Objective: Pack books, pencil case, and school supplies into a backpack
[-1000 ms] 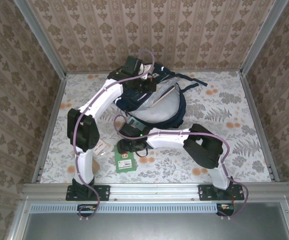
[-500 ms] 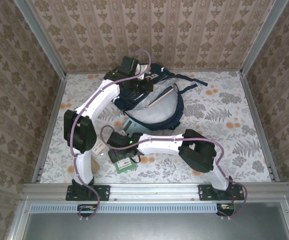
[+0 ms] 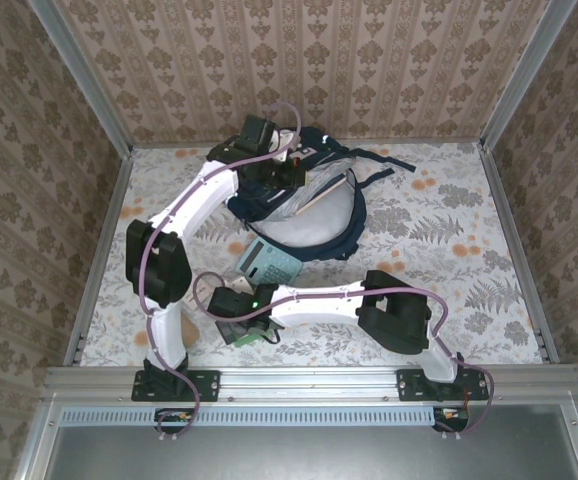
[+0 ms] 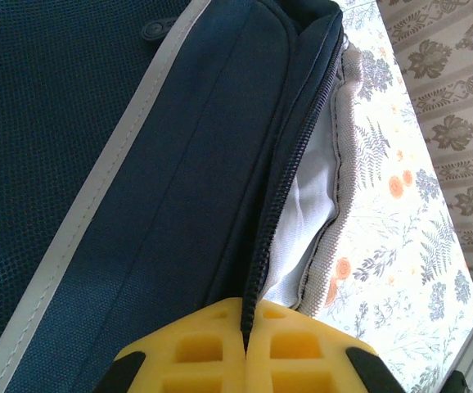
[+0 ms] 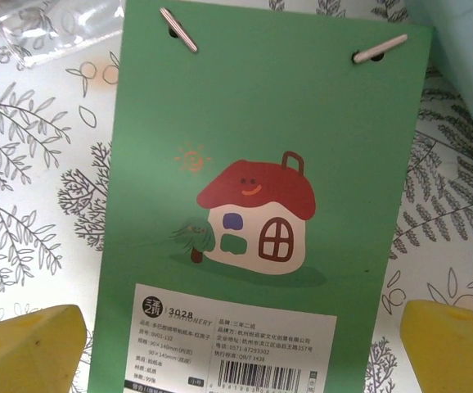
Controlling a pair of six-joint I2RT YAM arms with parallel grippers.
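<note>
The navy backpack point(image 3: 304, 200) lies at the back of the table with its mouth open and grey lining point(image 4: 306, 205) showing. No book sticks out of it. My left gripper point(image 4: 245, 319) point(image 3: 272, 168) is shut on the backpack's zipper edge. A small green book point(image 5: 261, 188) point(image 3: 254, 335) lies flat near the front. My right gripper point(image 5: 241, 360) point(image 3: 227, 303) hangs open just above it, one yellow fingertip point(image 5: 24, 352) on each side. The light blue calculator point(image 3: 267, 262) lies between book and backpack. A tan shape point(image 3: 193, 326) by the left arm looks like the pencil case.
A clear plastic piece point(image 5: 32, 29) lies just beyond the green book's far left corner. The calculator's edge point(image 5: 461, 33) is close to the book's far right corner. Metal rails point(image 3: 99, 250) fence the table's sides. The right half of the floral table point(image 3: 449, 230) is bare.
My right arm has swung left and toward the front edge, coming over the green book with its jaws opened wide. The calculator is now uncovered. The left gripper keeps its hold on the backpack.
</note>
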